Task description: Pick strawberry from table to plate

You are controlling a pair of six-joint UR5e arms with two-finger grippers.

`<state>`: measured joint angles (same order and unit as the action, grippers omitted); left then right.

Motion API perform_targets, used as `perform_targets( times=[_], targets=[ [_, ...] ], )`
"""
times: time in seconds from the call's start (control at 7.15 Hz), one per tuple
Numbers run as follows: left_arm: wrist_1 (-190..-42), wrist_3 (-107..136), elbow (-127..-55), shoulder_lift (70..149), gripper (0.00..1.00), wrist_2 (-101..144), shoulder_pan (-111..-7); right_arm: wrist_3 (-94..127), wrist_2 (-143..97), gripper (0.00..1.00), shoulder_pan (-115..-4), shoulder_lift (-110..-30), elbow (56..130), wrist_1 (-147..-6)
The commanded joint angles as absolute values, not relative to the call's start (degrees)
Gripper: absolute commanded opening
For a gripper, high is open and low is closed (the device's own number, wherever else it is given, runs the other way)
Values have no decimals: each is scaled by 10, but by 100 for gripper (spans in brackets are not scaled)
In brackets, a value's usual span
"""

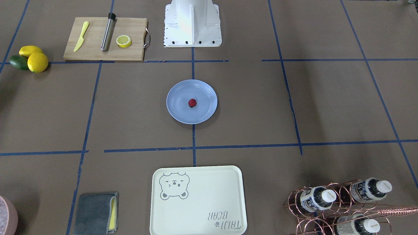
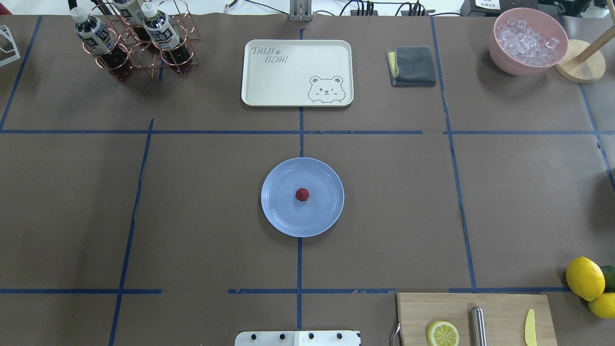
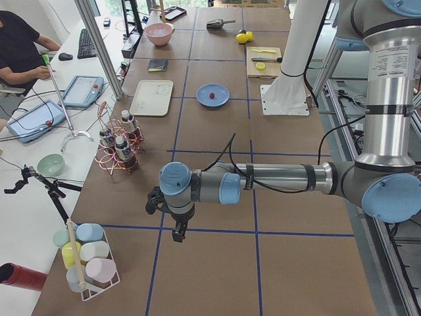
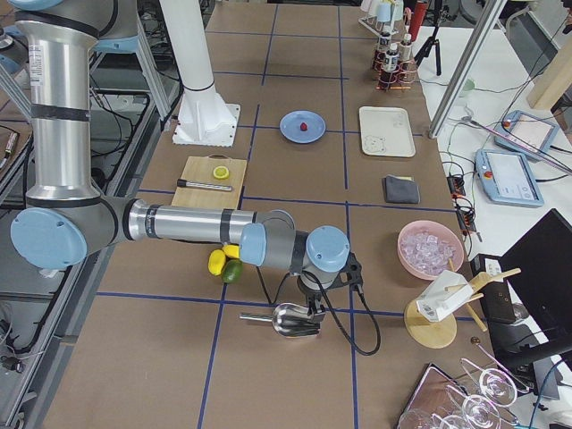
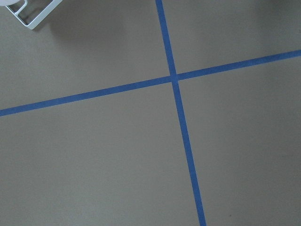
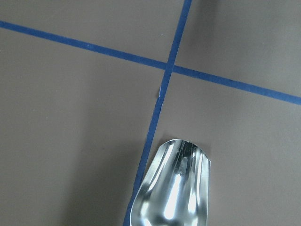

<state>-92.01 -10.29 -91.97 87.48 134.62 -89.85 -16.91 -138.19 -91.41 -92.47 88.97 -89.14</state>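
The small red strawberry (image 1: 192, 103) (image 2: 301, 194) lies in the middle of the pale blue plate (image 1: 176, 115) (image 2: 279, 217), which stands at the centre of the brown paper table (image 1: 261, 107). In the side views the strawberry (image 3: 212, 96) (image 4: 304, 126) is a red dot on the far plate. My left gripper (image 3: 177, 234) hangs over bare table far off on my left, seen only from the side, and it is open. My right gripper (image 4: 315, 313) hovers far off on my right above a metal scoop (image 6: 174, 188), and it is open too.
Beyond the plate lies a cream bear-print tray (image 2: 297, 72), with a bottle rack (image 2: 134, 38), a grey cloth (image 2: 412, 66) and a pink ice bowl (image 2: 528, 41) along the same edge. A cutting board (image 2: 475, 317) with a lemon half and lemons (image 2: 586, 278) lie near my right. A person (image 3: 20, 46) sits beside the table.
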Motion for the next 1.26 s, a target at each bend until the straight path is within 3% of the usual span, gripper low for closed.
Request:
perform_targets(
  times=[0.0, 1.12],
  targets=[
    [-920, -102, -923, 875, 100, 1346, -897, -73, -1381, 100, -915, -927, 882, -798],
    [-918, -98, -923, 879, 100, 1337, -897, -46, -1396, 100, -921, -927, 886, -802]
  ],
)
